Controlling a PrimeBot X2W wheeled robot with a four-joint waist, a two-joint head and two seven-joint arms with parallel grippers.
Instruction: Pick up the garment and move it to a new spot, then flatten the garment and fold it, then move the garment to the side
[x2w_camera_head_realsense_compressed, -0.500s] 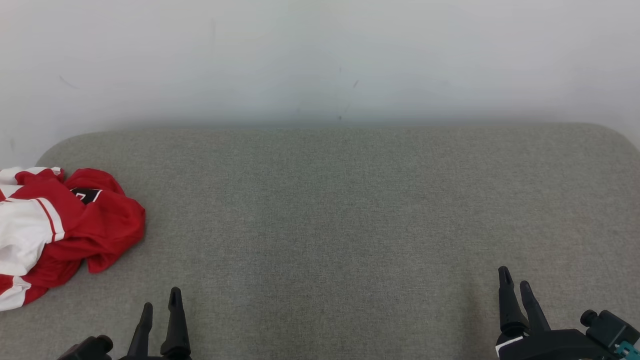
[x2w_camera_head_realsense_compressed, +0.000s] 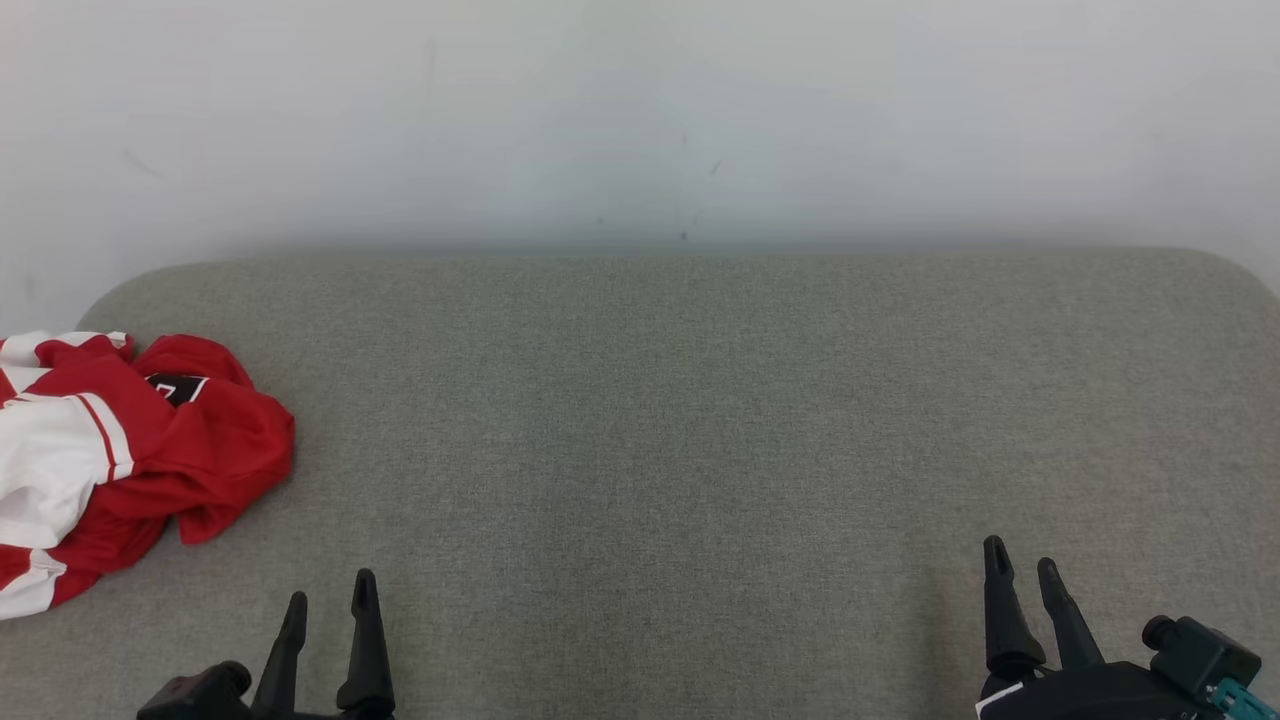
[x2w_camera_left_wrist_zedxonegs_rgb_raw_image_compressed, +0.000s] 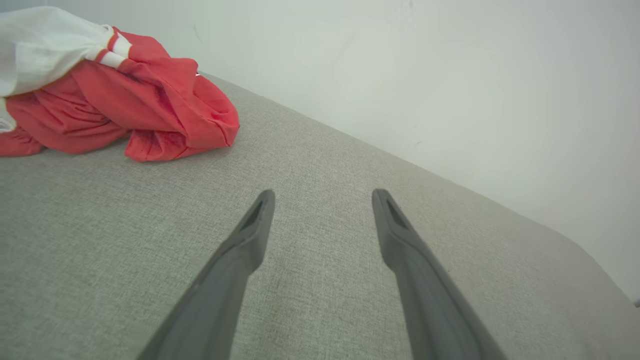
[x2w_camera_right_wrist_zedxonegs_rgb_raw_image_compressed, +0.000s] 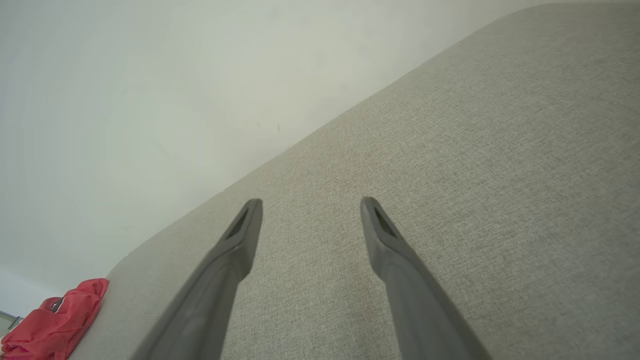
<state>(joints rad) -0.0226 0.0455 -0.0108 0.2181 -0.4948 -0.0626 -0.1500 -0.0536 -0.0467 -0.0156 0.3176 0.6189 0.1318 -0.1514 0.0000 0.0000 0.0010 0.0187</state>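
Shifting slightly, left claw (x2w_camera_head_realsense_compressed: 331, 585) spread, empty; crumpled red-and-white fabric garment (x2w_camera_head_realsense_compressed: 150, 450) ahead-left of it, untouched. Right claw (x2w_camera_head_realsense_compressed: 1020, 551) spread too. Pickup barely begun.

Garment (x2w_camera_head_realsense_compressed: 120, 450) on table (x2w_camera_head_realsense_compressed: 700, 420) far left; wall (x2w_camera_head_realsense_compressed: 640, 120) behind table.

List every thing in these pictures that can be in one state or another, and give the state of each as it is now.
Garment: crumpled in a heap, not flattened or folded, lying at the left end of the grey surface, not held.
Left gripper: open, holding nothing, apart from the garment.
Right gripper: open, holding nothing, far from the garment.
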